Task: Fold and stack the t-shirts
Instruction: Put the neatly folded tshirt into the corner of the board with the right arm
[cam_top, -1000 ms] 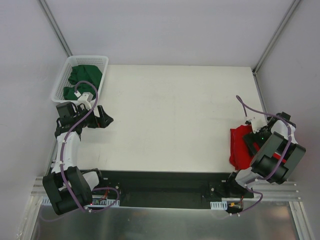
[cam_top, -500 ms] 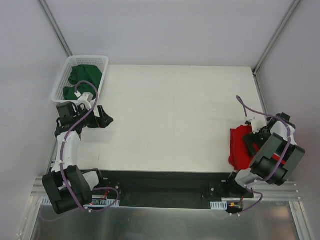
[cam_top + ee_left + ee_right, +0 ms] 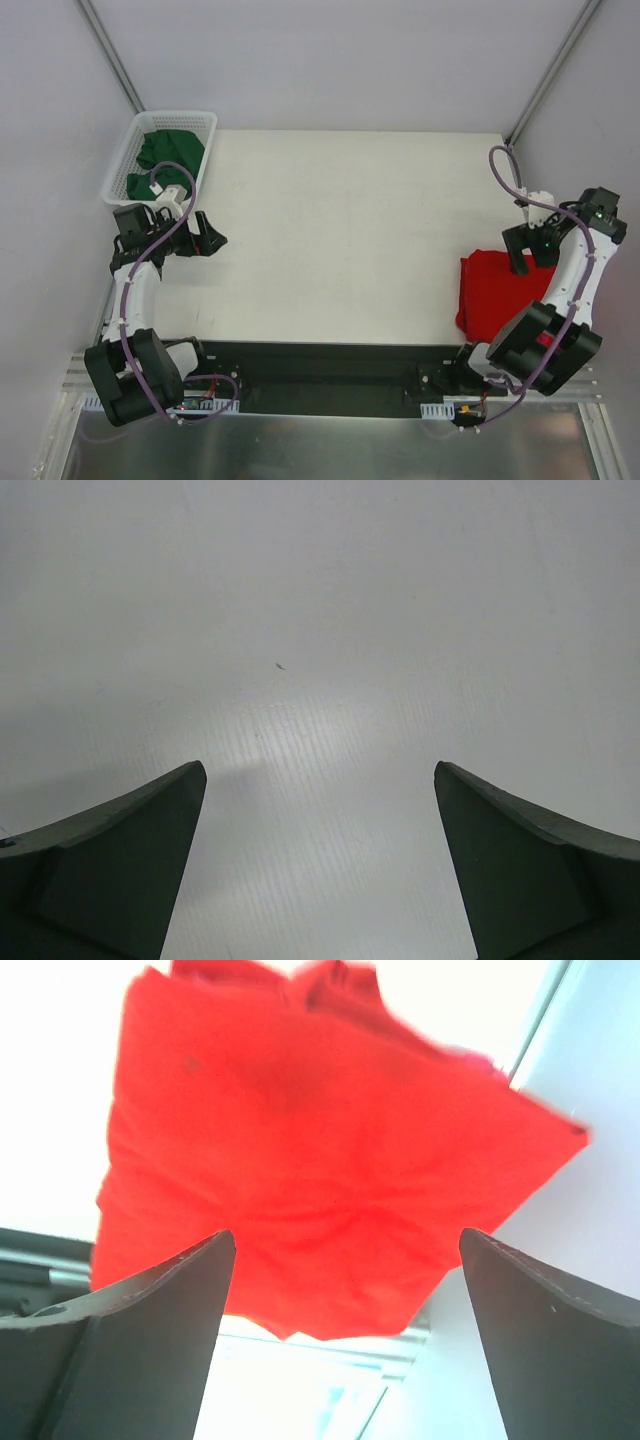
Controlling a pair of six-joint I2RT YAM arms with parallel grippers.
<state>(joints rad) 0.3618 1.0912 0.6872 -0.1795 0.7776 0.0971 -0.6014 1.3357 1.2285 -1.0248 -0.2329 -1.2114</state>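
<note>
At upper left, lower your spread left fingers [image 3: 110, 870] onto one green t-shirt [image 3: 168, 148] in the basket [image 3: 176, 115]; your right fingers [image 3: 130, 1350] hover spread above the red t-shirt [image 3: 300, 1160].

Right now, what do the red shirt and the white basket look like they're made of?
The red shirt looks like soft matte cloth, probably a cotton knit: it wrinkles and lies limp. The basket looks like white moulded plastic, judging by its thin open lattice walls. How glossy it is cannot be told at this size.
</note>
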